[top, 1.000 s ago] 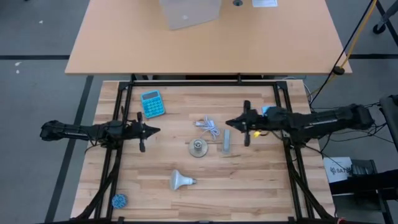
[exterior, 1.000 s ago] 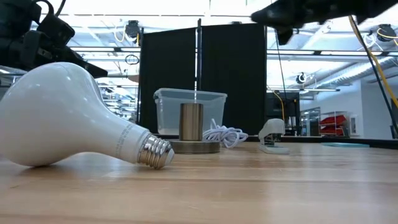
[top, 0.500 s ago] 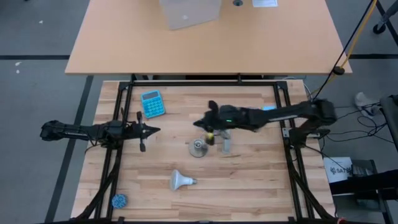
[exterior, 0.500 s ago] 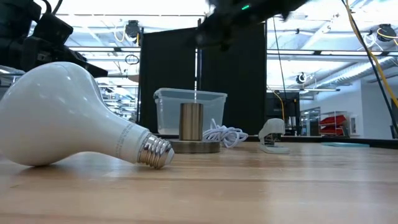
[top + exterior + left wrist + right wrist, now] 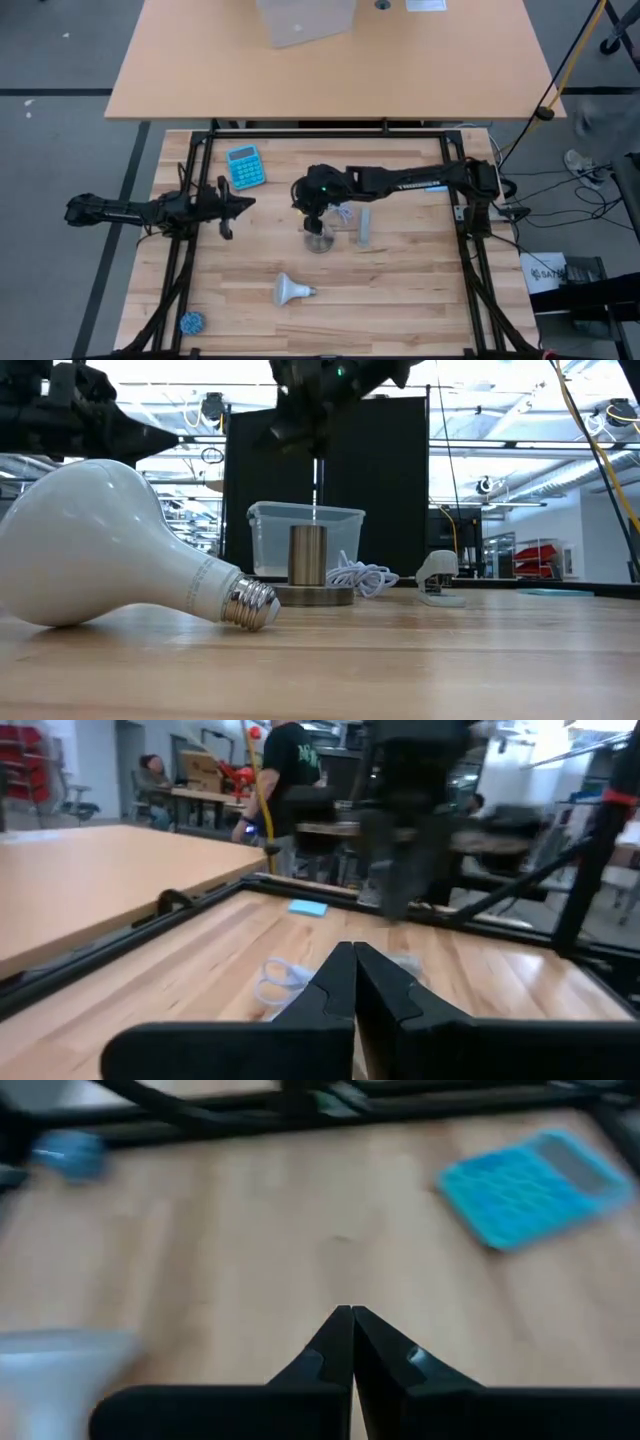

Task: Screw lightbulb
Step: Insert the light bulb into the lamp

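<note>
High view shows the lightbulb (image 5: 291,290) lying on its side near the front of the table (image 5: 400,290), well apart from the socket (image 5: 318,238); not yet picked up, nothing screwed in. Right gripper (image 5: 312,203) above the socket area, fingers pressed together, empty. Left gripper (image 5: 240,203) waiting at the left, also closed, empty. Hard to judge the right gripper's height over the socket; right wrist view blurred.

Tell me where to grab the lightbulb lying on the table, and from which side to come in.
Grip the lightbulb across its tapering neck, just behind the wide dome, coming straight down from above. It lies on its side with the screw base pointing toward the right arm's side, so that hold probably leaves the threads free for the socket. Both grippers are shut; open first.
</note>
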Tool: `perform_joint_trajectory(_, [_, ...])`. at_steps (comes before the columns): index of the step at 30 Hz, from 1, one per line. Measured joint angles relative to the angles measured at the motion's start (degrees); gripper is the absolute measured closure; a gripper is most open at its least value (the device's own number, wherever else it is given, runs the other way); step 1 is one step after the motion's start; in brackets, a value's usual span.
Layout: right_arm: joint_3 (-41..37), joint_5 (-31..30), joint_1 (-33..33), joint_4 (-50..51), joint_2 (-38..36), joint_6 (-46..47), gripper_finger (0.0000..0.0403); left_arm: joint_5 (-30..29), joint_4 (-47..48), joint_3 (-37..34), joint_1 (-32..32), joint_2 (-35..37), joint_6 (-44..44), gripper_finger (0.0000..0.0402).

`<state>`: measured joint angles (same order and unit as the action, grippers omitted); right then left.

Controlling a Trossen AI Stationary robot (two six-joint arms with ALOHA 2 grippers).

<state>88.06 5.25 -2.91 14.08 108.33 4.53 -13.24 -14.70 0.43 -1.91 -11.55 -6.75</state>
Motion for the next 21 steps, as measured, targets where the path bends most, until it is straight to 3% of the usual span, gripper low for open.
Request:
perform_joint_trajectory(9, [0.41, 4.12, 3.53, -9.30, 0.01, 2.78, 0.0403, -0.81, 0.06, 0.02, 0.00, 0.00, -4.78, 0.0401])
perform_joint_trajectory(14, [0.41, 20.56, 7.10, -7.74, 0.01, -0.94, 0.0403, -0.44, 2.00, 0.00, 0.00, -0.07, -5.39, 0.0401])
perform_joint_trajectory(18, [0.41, 17.33, 11.13, -6.67, 0.02, -1.79, 0.0403, 1.70, 2.30, 0.02, -0.01, -0.09, -4.83, 0.0401])
perform_joint_trajectory(21, [0.41, 8.34, 14.31, -6.59, 0.02, -3.46, 0.0403, 2.98, 2.29, 0.00, 0.02, -0.09, -4.79, 0.0401])
